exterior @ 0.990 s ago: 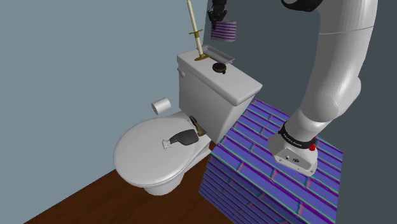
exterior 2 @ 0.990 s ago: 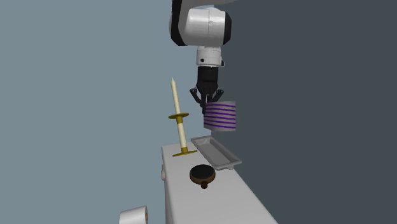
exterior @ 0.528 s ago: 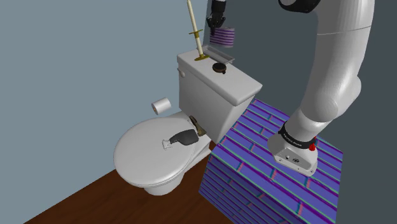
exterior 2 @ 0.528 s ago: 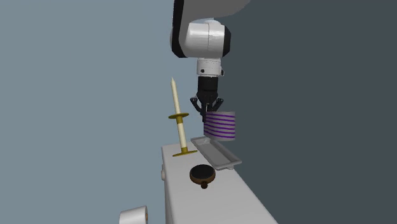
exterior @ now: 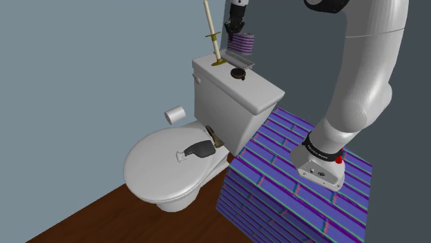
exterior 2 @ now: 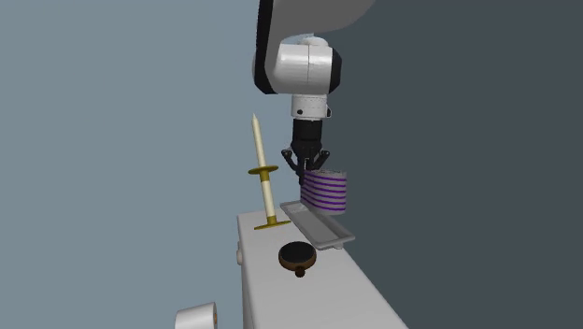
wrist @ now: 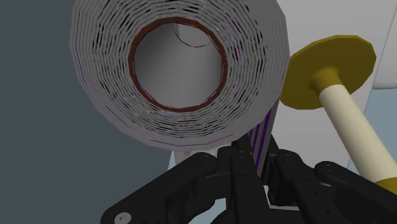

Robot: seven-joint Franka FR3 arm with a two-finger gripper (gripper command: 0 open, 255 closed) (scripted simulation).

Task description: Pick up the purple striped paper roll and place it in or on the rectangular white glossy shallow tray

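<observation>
The purple striped paper roll hangs upright from my gripper, which is shut on its wall. In the second exterior view the roll sits low over the far end of the shallow white tray; I cannot tell if it touches. The tray lies on the toilet tank's lid. In the wrist view the roll shows its open brown core, and my gripper clasps its edge.
A cream candle on a gold holder stands on the tank lid next to the tray. A black round knob sits nearer. Below are the toilet seat with a dark tool, a wall paper roll and the purple stand.
My gripper has lowered with the roll, from well above the tray down to just over its far end. Nothing else has moved.
</observation>
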